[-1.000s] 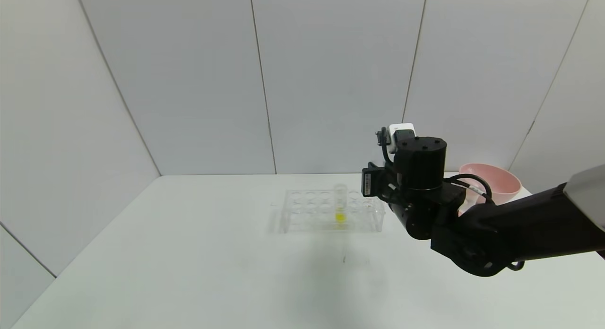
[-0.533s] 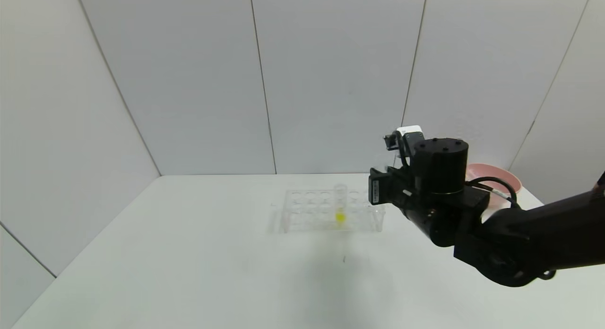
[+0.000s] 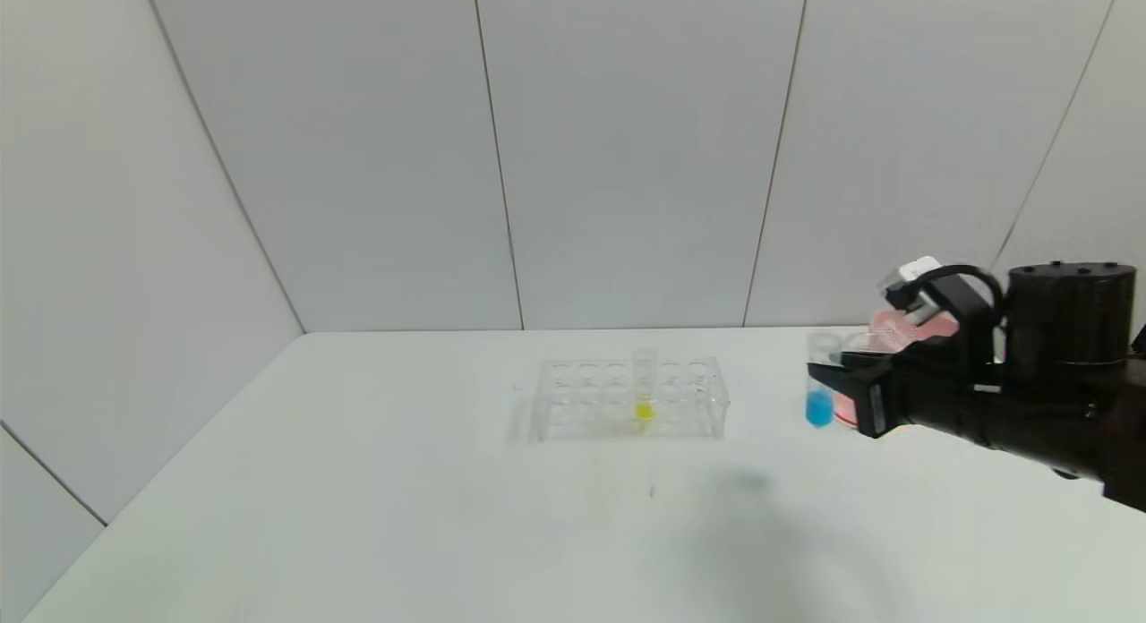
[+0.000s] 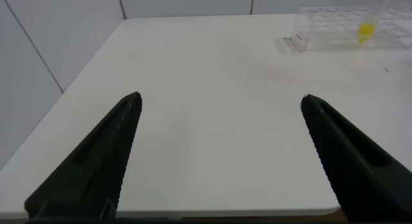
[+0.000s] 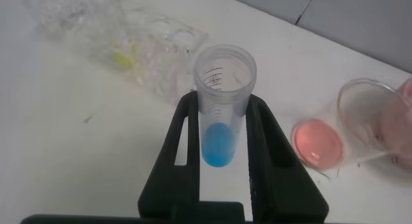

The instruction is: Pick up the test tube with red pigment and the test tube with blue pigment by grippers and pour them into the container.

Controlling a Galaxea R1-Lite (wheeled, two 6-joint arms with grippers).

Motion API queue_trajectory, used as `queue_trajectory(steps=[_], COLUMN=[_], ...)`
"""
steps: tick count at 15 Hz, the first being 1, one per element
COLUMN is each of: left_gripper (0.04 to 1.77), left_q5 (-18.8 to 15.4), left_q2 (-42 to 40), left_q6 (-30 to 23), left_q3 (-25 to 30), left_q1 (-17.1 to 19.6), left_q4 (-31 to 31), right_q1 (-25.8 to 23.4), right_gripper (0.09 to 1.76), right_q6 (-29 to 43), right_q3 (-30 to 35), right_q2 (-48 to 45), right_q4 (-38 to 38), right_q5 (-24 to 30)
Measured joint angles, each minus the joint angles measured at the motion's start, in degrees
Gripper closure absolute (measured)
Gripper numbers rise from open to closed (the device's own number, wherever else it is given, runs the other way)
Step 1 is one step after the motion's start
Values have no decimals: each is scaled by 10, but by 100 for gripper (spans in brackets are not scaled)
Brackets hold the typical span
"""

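Observation:
My right gripper [image 3: 822, 374] is shut on the test tube with blue pigment [image 3: 818, 392] and holds it upright above the table, right of the rack. In the right wrist view the tube [image 5: 222, 114] sits between the two black fingers [image 5: 183, 140], with blue liquid at its bottom. The container [image 3: 847, 406], a clear beaker, stands just beyond the tube and holds pinkish-red liquid [image 5: 317, 141]. The test tube with red pigment is out of view. My left gripper [image 4: 220, 98] is open and empty over bare table near its front left edge.
A clear tube rack [image 3: 631, 397] with one yellow-liquid tube [image 3: 645, 386] stands mid-table; it also shows in the left wrist view [image 4: 335, 28] and the right wrist view [image 5: 129, 37]. A pink bowl [image 3: 895, 323] stands behind the beaker.
My right arm has swung right, away from the rack's right end, and turned. The blue tube and the beaker, hidden before, now show.

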Motion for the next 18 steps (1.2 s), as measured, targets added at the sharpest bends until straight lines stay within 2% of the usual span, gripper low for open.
queue_trajectory(steps=[3,5,8,10,12,16,18], left_gripper=[5,5,5,5,5,5,5], left_q5=[0,0,0,0,0,0,0], left_q2=[0,0,0,0,0,0,0], left_q6=[0,0,0,0,0,0,0], left_q3=[0,0,0,0,0,0,0], left_q1=[0,0,0,0,0,0,0], left_q4=[0,0,0,0,0,0,0], right_q1=[-137,-226,-318,-339,-342,-308,-287], right_gripper=[136,136,136,136,136,136,136], right_q6=[-89,-189,-319,-355,-399,-440,-446], right_q3=[-5,-29,-106,-157,-198,-274,-333], right_q2=[-56,-80,-88,-73,-44,31,66], right_q4=[136,242,380,420,432,446,494], right_q5=[137,205,245,246,218,155,137])
